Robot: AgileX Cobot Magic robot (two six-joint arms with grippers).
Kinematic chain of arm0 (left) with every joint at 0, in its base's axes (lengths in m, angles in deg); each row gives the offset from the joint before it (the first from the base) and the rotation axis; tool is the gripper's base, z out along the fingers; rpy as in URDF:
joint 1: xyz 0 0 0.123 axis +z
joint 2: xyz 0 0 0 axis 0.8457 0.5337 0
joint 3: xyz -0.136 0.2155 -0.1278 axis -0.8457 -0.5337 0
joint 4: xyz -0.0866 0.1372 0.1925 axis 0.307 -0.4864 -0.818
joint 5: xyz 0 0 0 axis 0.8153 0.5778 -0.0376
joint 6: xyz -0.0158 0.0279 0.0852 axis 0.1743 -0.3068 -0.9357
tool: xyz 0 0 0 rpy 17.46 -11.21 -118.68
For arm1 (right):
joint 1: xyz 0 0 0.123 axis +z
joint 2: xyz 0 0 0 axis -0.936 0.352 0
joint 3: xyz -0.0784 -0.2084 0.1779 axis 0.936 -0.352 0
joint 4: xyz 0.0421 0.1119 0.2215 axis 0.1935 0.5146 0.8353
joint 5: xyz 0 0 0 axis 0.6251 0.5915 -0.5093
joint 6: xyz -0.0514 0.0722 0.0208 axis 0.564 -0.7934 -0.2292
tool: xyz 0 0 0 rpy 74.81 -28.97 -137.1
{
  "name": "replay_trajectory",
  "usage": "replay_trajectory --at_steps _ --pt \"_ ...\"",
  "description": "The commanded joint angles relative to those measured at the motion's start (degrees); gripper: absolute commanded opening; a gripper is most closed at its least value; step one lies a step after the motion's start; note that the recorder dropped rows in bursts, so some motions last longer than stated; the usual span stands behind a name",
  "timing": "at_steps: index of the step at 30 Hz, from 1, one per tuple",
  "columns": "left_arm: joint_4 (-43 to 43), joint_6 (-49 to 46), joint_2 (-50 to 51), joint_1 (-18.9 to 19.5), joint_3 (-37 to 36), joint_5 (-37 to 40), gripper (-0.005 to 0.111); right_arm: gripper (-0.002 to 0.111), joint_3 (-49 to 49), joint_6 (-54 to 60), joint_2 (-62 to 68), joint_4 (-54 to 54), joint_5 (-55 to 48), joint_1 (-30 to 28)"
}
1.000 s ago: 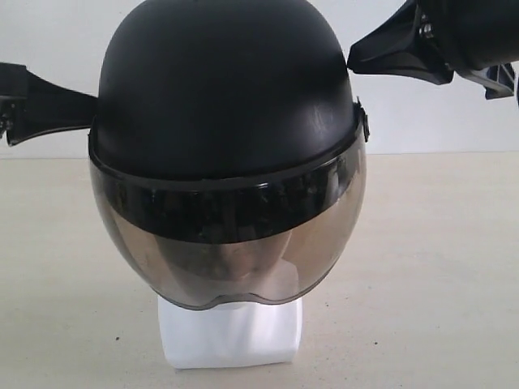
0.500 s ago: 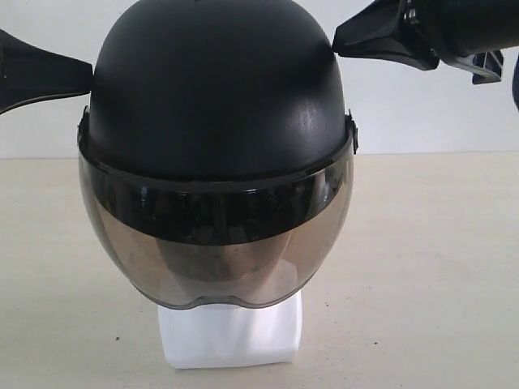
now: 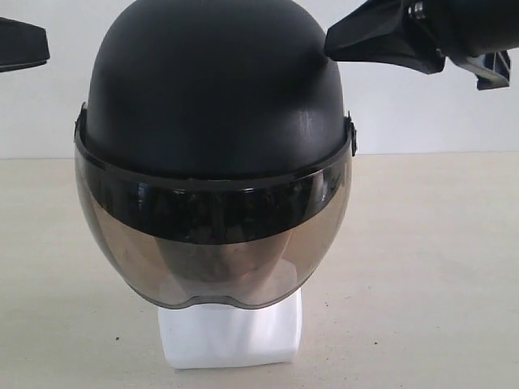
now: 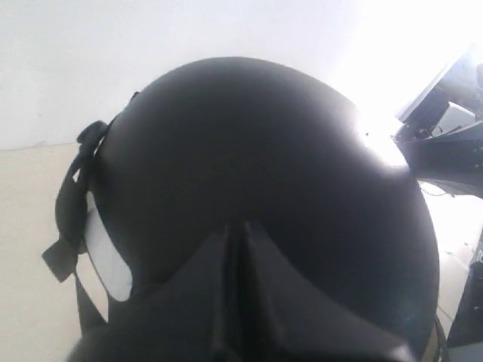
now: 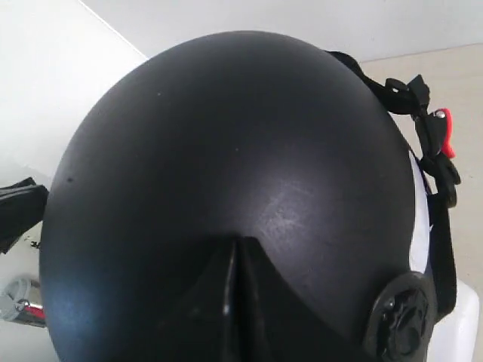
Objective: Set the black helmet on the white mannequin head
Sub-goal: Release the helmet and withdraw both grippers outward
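Covering white mannequin head point(image 3: 231, 339): black helmet point(image 3: 215, 89), visor point(image 3: 215, 247) down.

Looks like a robotics lab or test room rather than a home. Shows a bare white wall point(image 3: 430, 105) from 9 over 12 to 3 o'clock, and a plain beige speckled tabletop point(image 3: 430, 267) from 3 through 6 to 9. Has a black robot arm point(image 3: 466, 28) reaching in at 2 o'clock. From the left wrist, shows a dark rack point(image 4: 445, 154) with a pale box point(image 4: 453, 117) and a loose cable point(image 4: 434, 190) against bright glare. From the right wrist, shows a shiny metal part point(image 5: 21, 302) near the wall. Too blurred to name that gear further.
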State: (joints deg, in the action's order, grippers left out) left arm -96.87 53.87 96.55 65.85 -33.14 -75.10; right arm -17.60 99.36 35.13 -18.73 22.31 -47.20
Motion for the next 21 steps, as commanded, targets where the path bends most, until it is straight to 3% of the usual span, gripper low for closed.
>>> replay_trajectory --at_steps 1,5,10,21 --pt "0.67 2.11 -2.30 0.69 0.16 -2.49 0.004 0.000 -0.16 -3.29 -2.88 -3.70 0.18 0.09" --pt "0.67 2.97 -5.91 0.69 0.16 -3.68 0.004 0.000 -0.16 -15.82 -9.33 -17.97 0.03 0.09" --pt "0.67 3.78 -11.22 0.69 -0.89 -7.67 0.004 0.000 -0.16 -15.97 -18.27 -28.03 -9.84 0.09" --pt "0.67 3.78 -19.16 0.69 -10.52 -9.36 0.004 0.000 -0.16 -14.81 -30.44 -32.39 -21.14 0.09"
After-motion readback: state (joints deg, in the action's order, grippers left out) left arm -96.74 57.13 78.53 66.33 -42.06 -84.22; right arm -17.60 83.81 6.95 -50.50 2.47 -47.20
